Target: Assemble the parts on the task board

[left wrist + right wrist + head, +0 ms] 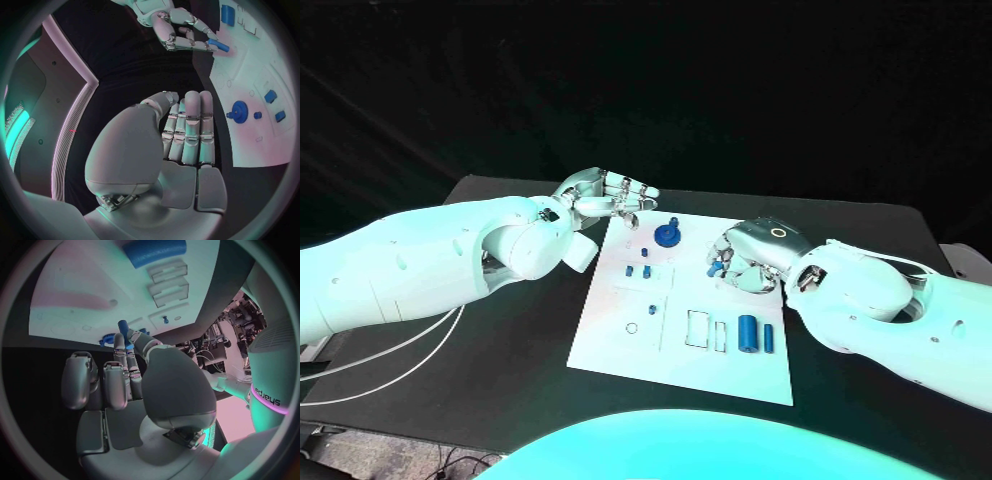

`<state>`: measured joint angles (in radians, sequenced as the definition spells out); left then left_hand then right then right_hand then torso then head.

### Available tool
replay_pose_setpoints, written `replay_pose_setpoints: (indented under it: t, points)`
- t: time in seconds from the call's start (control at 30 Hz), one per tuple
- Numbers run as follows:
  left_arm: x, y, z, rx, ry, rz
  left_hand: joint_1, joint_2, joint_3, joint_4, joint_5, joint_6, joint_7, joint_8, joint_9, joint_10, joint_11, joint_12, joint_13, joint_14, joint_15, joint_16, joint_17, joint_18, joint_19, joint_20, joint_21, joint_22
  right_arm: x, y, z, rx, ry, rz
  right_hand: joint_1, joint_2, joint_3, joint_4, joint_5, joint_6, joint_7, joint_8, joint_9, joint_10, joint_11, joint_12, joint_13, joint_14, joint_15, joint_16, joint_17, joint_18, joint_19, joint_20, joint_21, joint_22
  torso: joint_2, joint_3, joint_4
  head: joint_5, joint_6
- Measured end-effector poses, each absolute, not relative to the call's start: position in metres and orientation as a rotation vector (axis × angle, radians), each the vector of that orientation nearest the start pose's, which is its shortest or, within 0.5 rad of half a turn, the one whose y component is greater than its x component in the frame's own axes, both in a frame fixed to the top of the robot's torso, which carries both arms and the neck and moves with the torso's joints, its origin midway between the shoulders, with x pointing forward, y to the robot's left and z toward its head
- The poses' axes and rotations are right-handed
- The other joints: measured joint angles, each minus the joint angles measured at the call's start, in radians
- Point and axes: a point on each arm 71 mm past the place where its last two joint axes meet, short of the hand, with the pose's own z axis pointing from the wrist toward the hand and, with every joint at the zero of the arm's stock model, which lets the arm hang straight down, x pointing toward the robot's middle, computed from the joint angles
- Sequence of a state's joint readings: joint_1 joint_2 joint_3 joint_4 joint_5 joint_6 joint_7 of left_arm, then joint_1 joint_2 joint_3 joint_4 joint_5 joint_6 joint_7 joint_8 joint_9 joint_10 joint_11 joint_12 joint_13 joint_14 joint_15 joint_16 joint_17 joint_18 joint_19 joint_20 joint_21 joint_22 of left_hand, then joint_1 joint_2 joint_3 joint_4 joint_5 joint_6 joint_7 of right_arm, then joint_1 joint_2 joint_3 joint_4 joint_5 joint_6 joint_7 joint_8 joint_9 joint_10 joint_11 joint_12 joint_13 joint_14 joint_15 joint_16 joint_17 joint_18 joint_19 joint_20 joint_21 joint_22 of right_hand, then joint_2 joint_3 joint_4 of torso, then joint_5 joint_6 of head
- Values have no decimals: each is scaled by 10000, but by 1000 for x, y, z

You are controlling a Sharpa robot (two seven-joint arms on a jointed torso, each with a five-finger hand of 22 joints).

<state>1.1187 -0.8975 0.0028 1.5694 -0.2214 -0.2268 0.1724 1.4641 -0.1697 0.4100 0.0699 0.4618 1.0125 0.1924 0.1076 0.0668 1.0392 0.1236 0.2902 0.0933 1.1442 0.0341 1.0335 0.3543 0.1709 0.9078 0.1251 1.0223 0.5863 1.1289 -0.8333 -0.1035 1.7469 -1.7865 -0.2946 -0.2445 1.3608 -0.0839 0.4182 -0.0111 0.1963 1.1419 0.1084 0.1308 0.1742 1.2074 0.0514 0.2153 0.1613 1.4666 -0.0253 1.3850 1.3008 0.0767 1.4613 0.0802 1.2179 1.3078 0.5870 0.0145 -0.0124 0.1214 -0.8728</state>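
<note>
White board [733,372] lies mid worktop [516,350]. Near end: two blue cylinders [749,332] beside rectangular slots. Mid board: four small blue pieces [639,270]. Right hand [750,256] over board's right edge, fingers [128,342] pinching small blue peg [219,46]. Far end: blue gear [668,235] on board. Left hand [596,196] off board's far left corner, fingers [190,122] pressed together, holding nothing.
</note>
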Motion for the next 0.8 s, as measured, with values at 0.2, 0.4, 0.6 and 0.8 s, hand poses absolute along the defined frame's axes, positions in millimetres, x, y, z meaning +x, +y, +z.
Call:
replay_pose_setpoints:
  t: [0.2, 0.4, 0.6, 0.8]
  points:
    - [468, 212, -209, -10267, 17237, -14290, 0, 0, 0, 0, 0, 0, 0, 0, 0, 0, 0, 0, -1, 0, 0, 0, 0, 1, 0, 0, 0, 0, 393, -106, -200, -4925, 15930, 7444, 1, -2, -1, 0, 0, -2, 2, -21, 0, 5, 5, 0, 0, 0, 0, 0, 16, 0, 0, 0, 0, -1, 0, 0, 11, 82, 0]
    - [469, 210, -210, -10257, 17251, -14314, 0, 0, 0, 0, 0, 0, 0, 0, 0, 0, 0, 0, -1, 0, 0, 0, 1, 1, 0, 0, 0, 1, 375, -72, -205, -5022, 15892, 8558, 1, -3, -2, 0, -3, -3, 5, -16, 0, 5, 7, 0, 0, 0, 0, 0, 15, 0, 0, 0, 0, -1, 8, -3, 17, 226, 1]
    - [470, 209, -210, -10260, 17245, -14306, 0, 0, 0, 0, 0, 0, 0, 0, 0, 0, 0, 0, -2, 0, 0, 0, -10, 0, 0, 0, 0, 1, 365, -46, -221, -5081, 16106, 9311, 1, -4, -14, -12, 33, -5, 6, 4, 0, 15, 17, -1, 0, 0, 0, 0, 14, -1, 0, 1, 0, -2, 16, -5, 29, 386, 1]
    - [472, 208, -211, -10257, 17230, -14314, 0, 0, 0, 0, 0, 0, 0, 0, 0, 1, -1, 0, -1, 0, 0, 0, -10, 1, 0, 0, 0, -2, 362, -30, -241, -5073, 16448, 9579, 1, -5, -16, -12, 33, -19, 21, 3, 0, 16, 18, -1, 0, 0, 1, 0, 14, 0, -1, 1, 0, -3, 30, -5, 29, 528, 1]
